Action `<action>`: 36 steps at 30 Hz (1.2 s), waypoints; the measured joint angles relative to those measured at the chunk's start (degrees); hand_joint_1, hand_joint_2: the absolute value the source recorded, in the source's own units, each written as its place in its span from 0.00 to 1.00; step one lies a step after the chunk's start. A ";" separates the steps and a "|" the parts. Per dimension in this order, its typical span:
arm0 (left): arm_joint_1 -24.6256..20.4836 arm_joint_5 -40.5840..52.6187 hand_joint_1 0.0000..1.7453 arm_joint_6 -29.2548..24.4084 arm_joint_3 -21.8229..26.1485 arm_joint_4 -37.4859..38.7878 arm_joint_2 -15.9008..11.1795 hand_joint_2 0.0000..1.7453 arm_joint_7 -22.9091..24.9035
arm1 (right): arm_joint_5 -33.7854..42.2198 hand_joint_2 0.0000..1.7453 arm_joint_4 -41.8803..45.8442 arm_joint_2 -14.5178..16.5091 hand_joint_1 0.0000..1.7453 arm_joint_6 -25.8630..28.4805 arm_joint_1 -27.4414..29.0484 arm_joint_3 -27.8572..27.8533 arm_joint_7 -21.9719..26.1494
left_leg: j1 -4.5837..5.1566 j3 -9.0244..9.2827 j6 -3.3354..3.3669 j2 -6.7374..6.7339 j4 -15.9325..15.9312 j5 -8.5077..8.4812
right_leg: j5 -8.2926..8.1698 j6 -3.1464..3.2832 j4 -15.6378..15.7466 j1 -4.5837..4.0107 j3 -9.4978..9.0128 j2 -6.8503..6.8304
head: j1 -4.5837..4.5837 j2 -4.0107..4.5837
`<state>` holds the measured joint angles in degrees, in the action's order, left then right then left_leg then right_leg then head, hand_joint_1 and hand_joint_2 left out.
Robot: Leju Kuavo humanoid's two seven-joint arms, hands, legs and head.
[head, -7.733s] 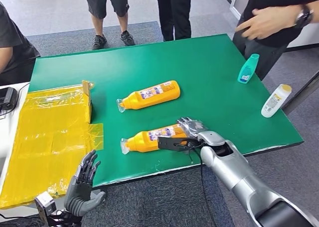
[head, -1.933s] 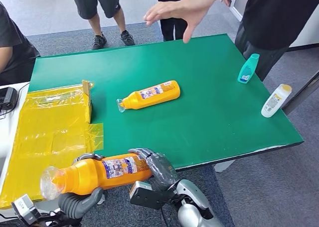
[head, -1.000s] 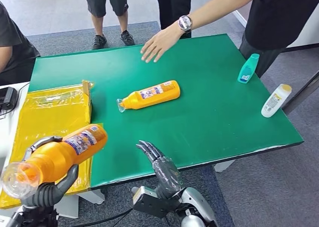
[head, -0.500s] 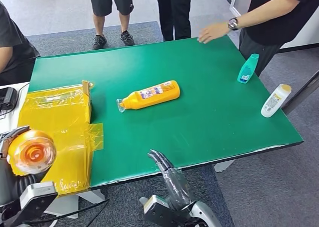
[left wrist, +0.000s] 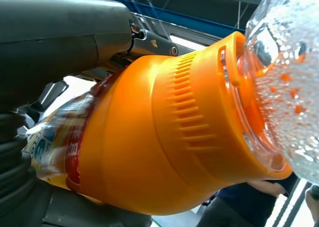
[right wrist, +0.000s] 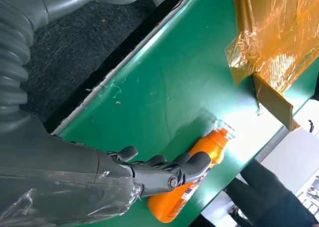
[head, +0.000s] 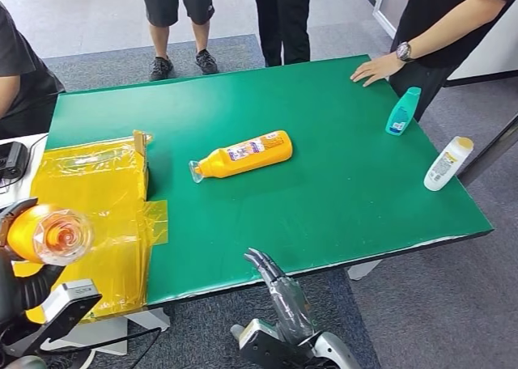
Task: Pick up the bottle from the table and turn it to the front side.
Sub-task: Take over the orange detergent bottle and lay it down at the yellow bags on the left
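Bottle [head: 45,235] in question is already off the table and in your left hand [head: 19,292], at the near-left corner of the head view, above the yellow plastic sheet [head: 86,199]. The relation that matters for you is its long axis: the clear cap [head: 63,236] points almost straight at the head camera, so you see the bottle end-on and the orange body is foreshortened behind the cap. In the left wrist view the hand wraps the lower body, with the label [left wrist: 56,147] partly tucked under the fingers [left wrist: 68,38] and the ribbed orange shoulder and bubbly cap sticking out beyond them. Which face of the label points outward is hard to judge from here; it probably sits sideways to the camera, so the coming turn looks like a swing of that long axis.

Your right hand [head: 284,300] holds nothing, fingers extended and apart, at the near table edge [head: 256,278] and well apart from the held bottle. A second orange bottle [head: 241,157] lies flat mid-table, cap toward your left, untouched; the right wrist view shows it just beyond the fingertips [right wrist: 197,162].
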<state>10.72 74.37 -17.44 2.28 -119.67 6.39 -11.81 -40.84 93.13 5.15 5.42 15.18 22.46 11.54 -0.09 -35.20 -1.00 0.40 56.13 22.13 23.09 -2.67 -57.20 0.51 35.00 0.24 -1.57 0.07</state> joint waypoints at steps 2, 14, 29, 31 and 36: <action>-0.27 2.41 0.89 0.15 0.02 0.23 -0.38 1.00 1.69 | 0.33 1.00 -0.01 -0.03 0.00 -0.26 0.00 0.03 0.11 | 0.00 0.00 0.00 0.00 0.00 0.00 | 0.01 0.01 0.00 0.00 0.01 0.00 | 0.00 0.00; -6.75 12.30 0.83 3.81 2.58 15.31 -4.36 1.00 10.55 | 4.20 1.00 -1.77 -1.87 0.00 -2.21 -1.79 3.31 0.61 | -0.01 0.00 -0.02 0.00 0.00 -0.04 | -0.05 0.03 0.00 -0.01 0.01 0.00 | 0.00 0.00; -11.48 15.43 0.83 5.74 1.74 28.42 -7.47 1.00 20.78 | 7.77 1.00 -4.68 -5.10 0.00 -2.13 -3.96 7.34 0.05 | -0.03 -0.02 -0.03 -0.01 0.00 -0.03 | -0.03 0.03 0.00 -0.02 0.08 0.01 | 0.01 0.00; -12.61 15.49 0.80 5.92 0.34 30.13 -8.85 1.00 22.07 | 8.07 1.00 -5.38 -5.34 0.00 -2.35 -4.40 7.88 0.20 | -0.03 -0.02 -0.03 -0.01 0.00 -0.04 | -0.03 0.03 0.00 -0.02 0.07 0.01 | 0.01 0.00; -14.56 15.51 0.73 5.67 -1.98 33.42 -11.19 1.00 21.72 | 8.53 1.00 -7.02 -5.83 0.00 -2.64 -5.11 8.89 0.46 | -0.02 -0.02 -0.03 -0.02 0.00 -0.04 | -0.07 0.05 0.00 -0.01 0.07 0.02 | 0.00 0.00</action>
<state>-3.85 89.88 -11.76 0.30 -86.25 -4.81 9.92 -32.30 86.11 -0.68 2.78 10.08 31.35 11.99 -0.10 -35.22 -1.03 0.38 56.13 22.09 23.01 -2.62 -57.20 0.50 35.07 0.26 -1.57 0.07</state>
